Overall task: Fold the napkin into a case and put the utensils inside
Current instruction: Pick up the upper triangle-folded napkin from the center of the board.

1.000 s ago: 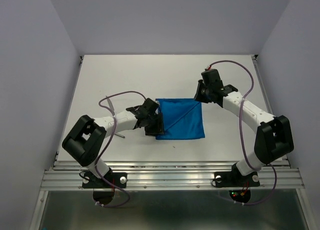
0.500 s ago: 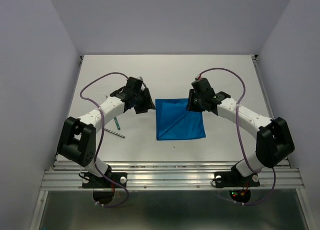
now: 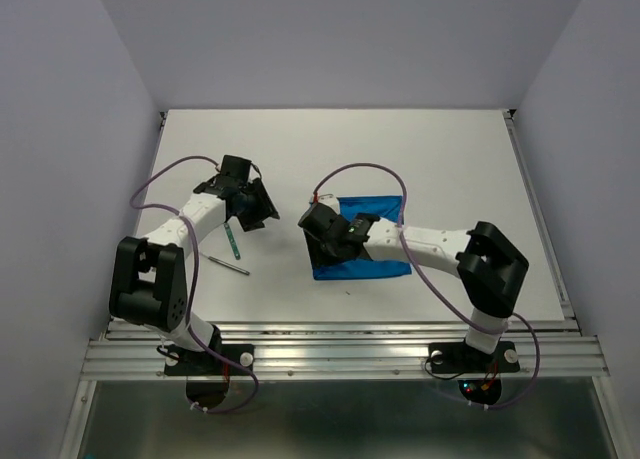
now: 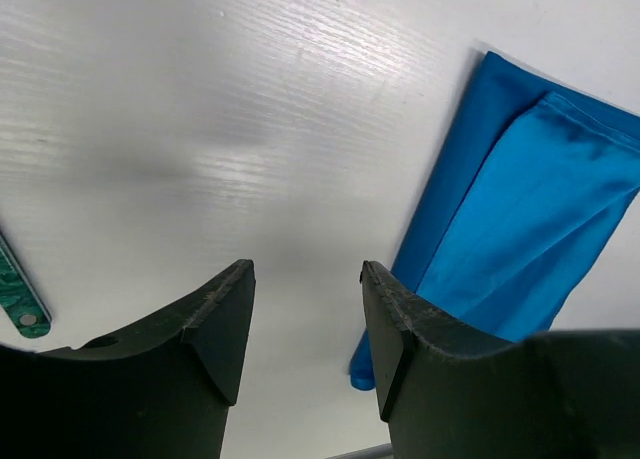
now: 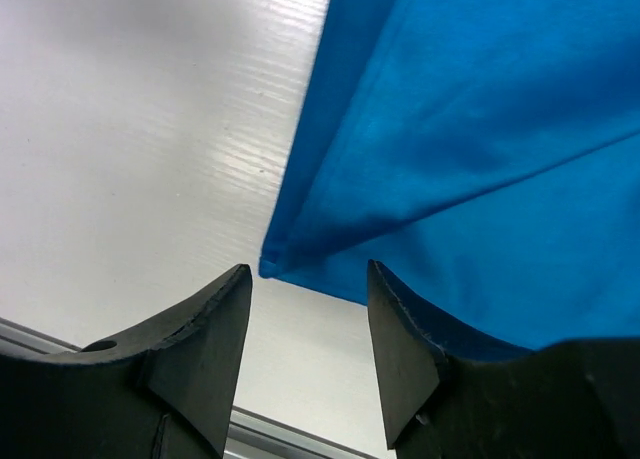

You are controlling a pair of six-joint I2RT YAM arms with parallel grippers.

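The napkin (image 3: 375, 249) lies flat on the table (image 3: 450, 149), already doubled over. The left wrist view shows one layer lying on another, and a diagonal crease runs across its upper face.

The right pincer (image 5: 308, 274) hangs over the napkin's left edge with its jaws apart and nothing between them. In its own view the napkin's near-left corner sits just ahead of the gap between the jaws. The folded left edge runs away from that corner toward the napkin's far side, and the rest of the cloth spreads to the right of it. So the cloth lies directly in front of this pincer, and the right arm is plainly the nearer one. Whether the jaws touch the cloth yet cannot be told.

The left pincer (image 3: 256, 207) is well off the napkin's left side, also spread open and empty, over bare table. Further left of the napkin lie the two utensils. The teal-handled utensil (image 3: 233, 241) runs roughly parallel to the napkin's left edge. The grey utensil (image 3: 229, 266) lies on a slant, nearer the arm bases, and both are apart from the cloth.

The next move likely turns on that near-left corner. Closing on it and carrying it across the napkin would narrow the cloth toward a case.
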